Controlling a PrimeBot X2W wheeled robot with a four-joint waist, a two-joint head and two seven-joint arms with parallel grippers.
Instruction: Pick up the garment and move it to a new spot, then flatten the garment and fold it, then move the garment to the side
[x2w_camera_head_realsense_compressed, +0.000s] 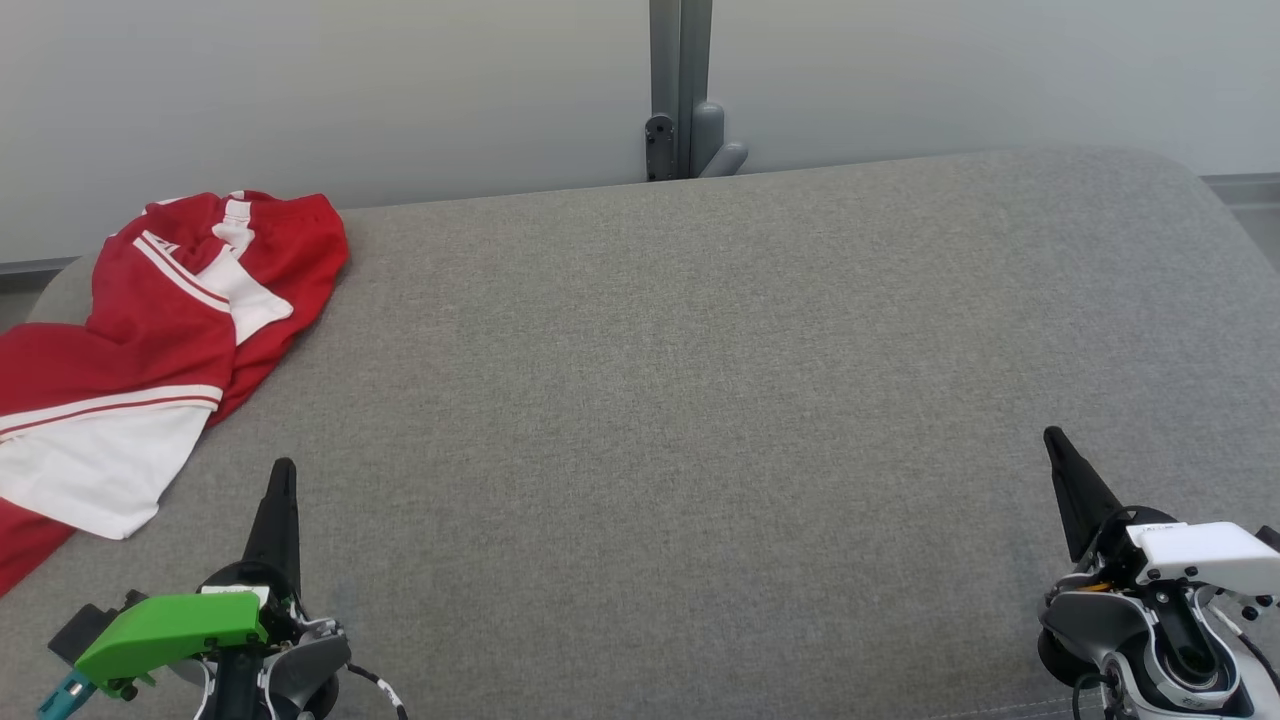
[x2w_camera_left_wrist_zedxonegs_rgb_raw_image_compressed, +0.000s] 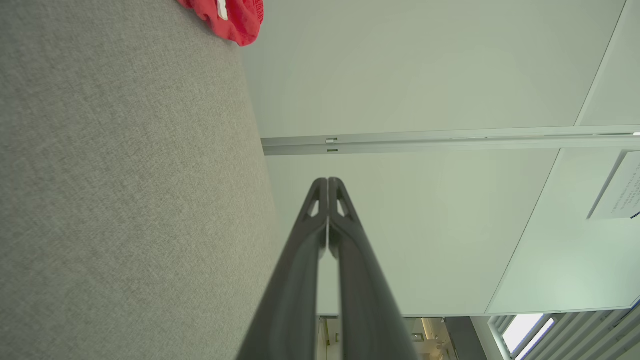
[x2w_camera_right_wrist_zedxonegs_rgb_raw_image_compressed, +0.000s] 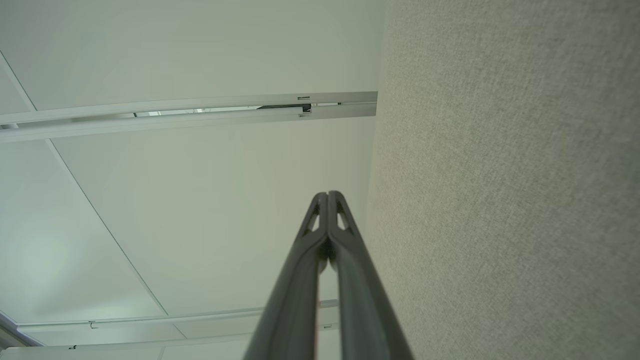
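Observation:
A red garment (x2w_camera_head_realsense_compressed: 150, 340) with white panels and stripes lies crumpled at the far left of the grey fabric surface (x2w_camera_head_realsense_compressed: 680, 400), partly hanging off its left edge. A red corner of the garment (x2w_camera_left_wrist_zedxonegs_rgb_raw_image_compressed: 235, 20) shows at the top of the left wrist view. My left gripper (x2w_camera_head_realsense_compressed: 283, 470) stands at the lower left, just right of the garment's white hem, apart from it, with its fingers pressed together and nothing between them. At the lower right, my right gripper (x2w_camera_head_realsense_compressed: 1052, 437) is shut too and holds nothing. Both wrist views show the closed fingertips, the left gripper (x2w_camera_left_wrist_zedxonegs_rgb_raw_image_compressed: 327, 181) and the right gripper (x2w_camera_right_wrist_zedxonegs_rgb_raw_image_compressed: 327, 195).
The grey fabric surface stretches wide between the two grippers. Behind it stands a pale wall (x2w_camera_head_realsense_compressed: 400, 90) with a grey metal post and bracket (x2w_camera_head_realsense_compressed: 685, 110) at the middle of the back edge.

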